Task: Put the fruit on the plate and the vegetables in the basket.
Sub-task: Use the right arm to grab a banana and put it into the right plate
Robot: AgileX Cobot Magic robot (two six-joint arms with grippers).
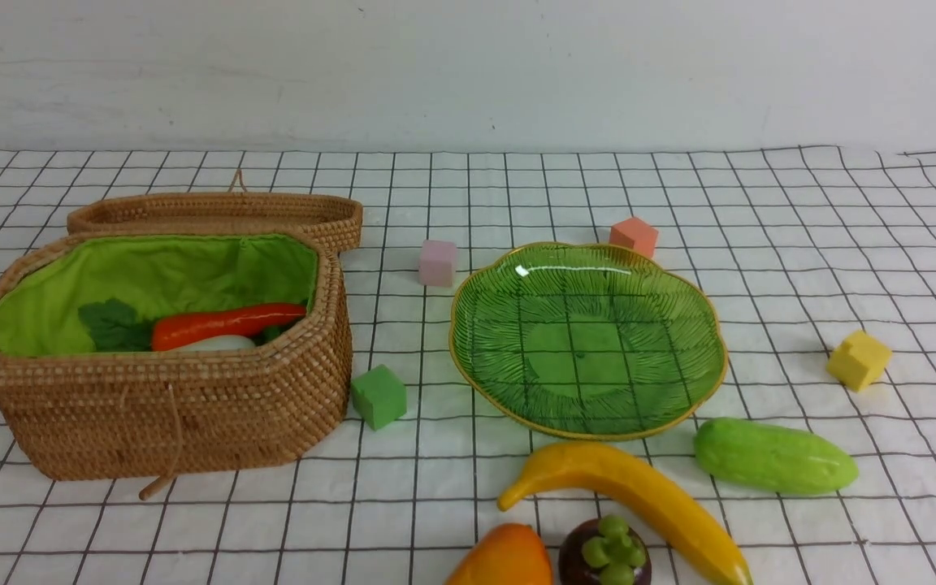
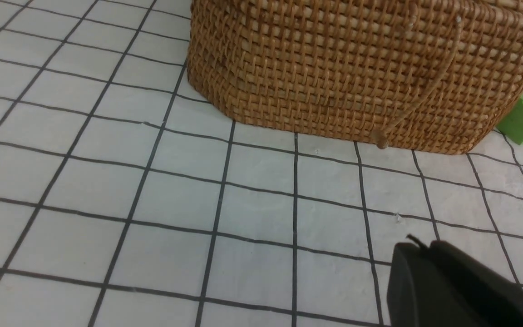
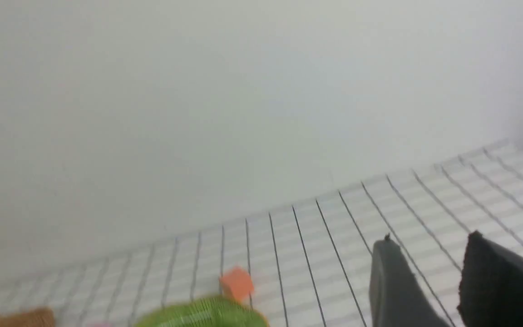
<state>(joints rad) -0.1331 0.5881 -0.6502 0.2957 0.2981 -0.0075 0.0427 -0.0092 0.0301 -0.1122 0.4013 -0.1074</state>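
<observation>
Bench (image 1: 801,244) is covered by a white checked cloth. Clock bearings are taken from the plate, with 12 pointing away from the robot.

Plate (image 1: 586,341): bare.
Basket (image 1: 167,406): at 9 o'clock, open, with the lid (image 1: 216,213) laid back behind it. Carrot (image 1: 228,322) and radish (image 1: 216,344) lie inside on the green lining, touching.
Cucumber (image 1: 773,457): on the bench at 4 o'clock, just beside the plate rim.
Banana (image 1: 639,491): at 6 o'clock, one tip near the rim. Mango (image 1: 504,556) and mangosteen (image 1: 604,554) lie further out, at 6 to 7 o'clock, the mangosteen just beside the banana.
Cubes: green cube (image 1: 379,396) at 9 o'clock, by the basket's corner. Pink cube (image 1: 437,262) at 11. Orange cube (image 1: 634,236) at 12 to 1, against the rim. Yellow cube (image 1: 858,359) at 3, well apart.

Left hand (image 2: 418,247): seen only in its wrist view. Fingers are pressed together with nothing held, low over the cloth. The basket's front wall stands ahead of the fingertips, apart from them, with the green cube at its corner.

Right hand (image 3: 429,254): seen only in its wrist view, which is blurred. Fingers are parted partway with nothing between them. The hand is raised and aimed at the back wall (image 3: 243,113) and the far bench. The plate shows as a green smear with the orange cube beside it, well apart from the fingers.
</observation>
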